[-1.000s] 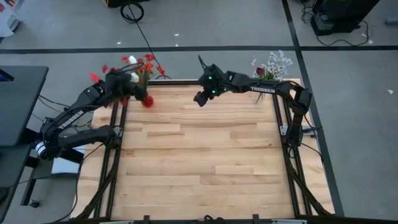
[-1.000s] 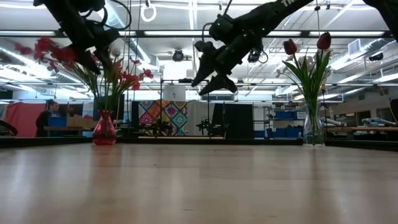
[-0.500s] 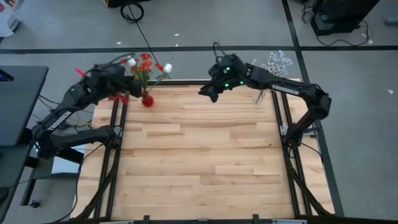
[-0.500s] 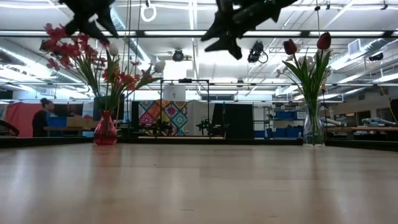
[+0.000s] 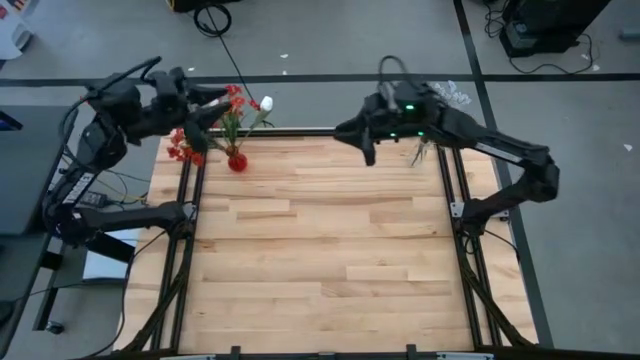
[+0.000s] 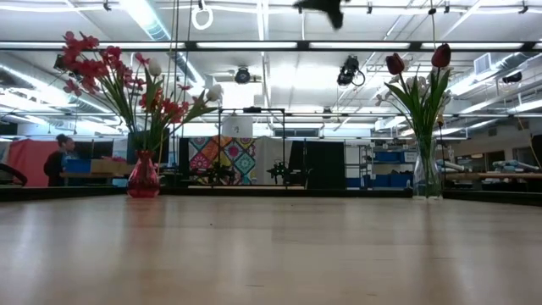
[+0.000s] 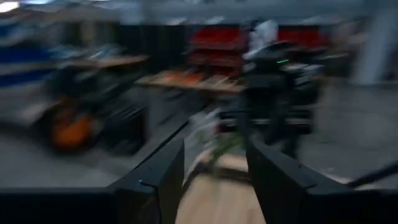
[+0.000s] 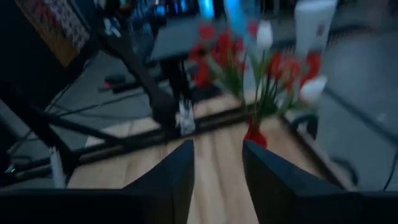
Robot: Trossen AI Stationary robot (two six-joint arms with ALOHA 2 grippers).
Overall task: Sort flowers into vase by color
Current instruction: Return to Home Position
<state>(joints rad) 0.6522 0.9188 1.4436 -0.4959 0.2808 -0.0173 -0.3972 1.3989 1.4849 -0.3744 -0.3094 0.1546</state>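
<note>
A red vase (image 5: 237, 161) stands at the table's far left and holds red flower clusters (image 6: 93, 63) and white tulip buds (image 6: 215, 90); it also shows in the right wrist view (image 8: 254, 134). A clear vase (image 6: 428, 174) at the far right holds maroon tulip buds (image 6: 395, 63) and pale sprigs (image 5: 452, 93). My left gripper (image 5: 212, 103) is high up, left of the red vase's flowers, and is open and empty (image 7: 214, 180). My right gripper (image 5: 352, 135) is high above the far edge between the vases, and is open and empty (image 8: 217, 180).
The wooden table top (image 5: 330, 250) lies between and in front of the two vases. The right arm (image 5: 480, 150) passes over the clear vase. A person (image 6: 61, 157) stands in the room far behind the table.
My left gripper has risen out of the red vase's flowers and moved toward the table's far edge. My right gripper has risen and gone toward the right edge, almost out of the low view. The red vase's flowers stand free now.
</note>
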